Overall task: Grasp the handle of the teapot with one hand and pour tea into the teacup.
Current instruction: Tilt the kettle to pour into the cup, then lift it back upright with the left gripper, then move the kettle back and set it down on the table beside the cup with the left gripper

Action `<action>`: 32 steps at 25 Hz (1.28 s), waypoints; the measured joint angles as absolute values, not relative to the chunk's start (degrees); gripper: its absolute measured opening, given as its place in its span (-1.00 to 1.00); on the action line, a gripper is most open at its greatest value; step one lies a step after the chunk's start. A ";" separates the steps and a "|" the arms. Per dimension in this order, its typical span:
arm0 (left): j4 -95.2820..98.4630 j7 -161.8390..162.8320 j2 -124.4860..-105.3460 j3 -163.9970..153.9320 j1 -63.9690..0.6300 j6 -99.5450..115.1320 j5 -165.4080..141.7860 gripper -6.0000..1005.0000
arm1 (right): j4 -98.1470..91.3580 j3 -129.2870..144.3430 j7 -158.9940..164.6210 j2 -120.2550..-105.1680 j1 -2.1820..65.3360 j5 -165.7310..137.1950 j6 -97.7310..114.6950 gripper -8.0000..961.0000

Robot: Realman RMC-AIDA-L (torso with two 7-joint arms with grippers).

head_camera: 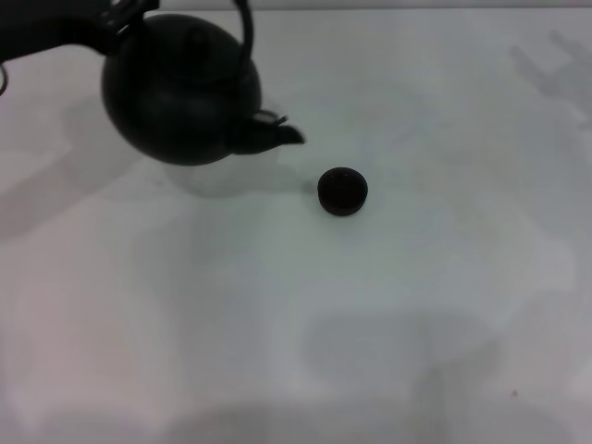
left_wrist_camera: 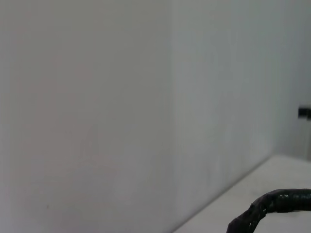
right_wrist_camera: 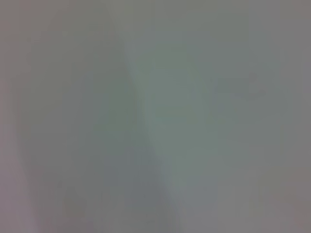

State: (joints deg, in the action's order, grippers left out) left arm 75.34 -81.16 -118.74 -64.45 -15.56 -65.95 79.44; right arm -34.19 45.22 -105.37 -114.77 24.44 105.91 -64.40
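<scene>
1. At the far left of the head view, the teapot (head_camera: 180, 92) hung above the pale counter (head_camera: 305, 305), its soft shadow lying on the surface below and just in front of it.
2. Its round matte black body was tipped slightly, with the short pointed spout (head_camera: 277, 135) aimed to the right and a little downward, toward the teacup (head_camera: 342, 191).
3. The knobbed lid (head_camera: 197, 39) sat on top of the pot, dark against the dark body and hard to make out in detail.
4. The handle (head_camera: 245, 37) arched up over the pot and ran out of the top edge of the head view; in the left wrist view a rough, dark curved piece of it (left_wrist_camera: 272, 208) showed at one corner against the pale wall and counter.
5. The teacup stood upright on the counter, near the spout tip but apart from it, lying to the right of and nearer than the pot.
6. The left gripper (head_camera: 125, 11) reached in from the top left corner of the head view, meeting the pot at its handle; whether its fingers were closed around the handle could not be told, since they were cut off by the frame edge.
7. The right gripper did not appear in any view; the right wrist view showed only a blurred pale surface.
</scene>
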 joint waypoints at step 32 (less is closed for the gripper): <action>31.64 -123.53 -118.65 -43.89 -18.93 -71.38 93.05 -0.74 | -34.81 45.27 -104.70 -114.60 24.74 104.28 -64.70 0.75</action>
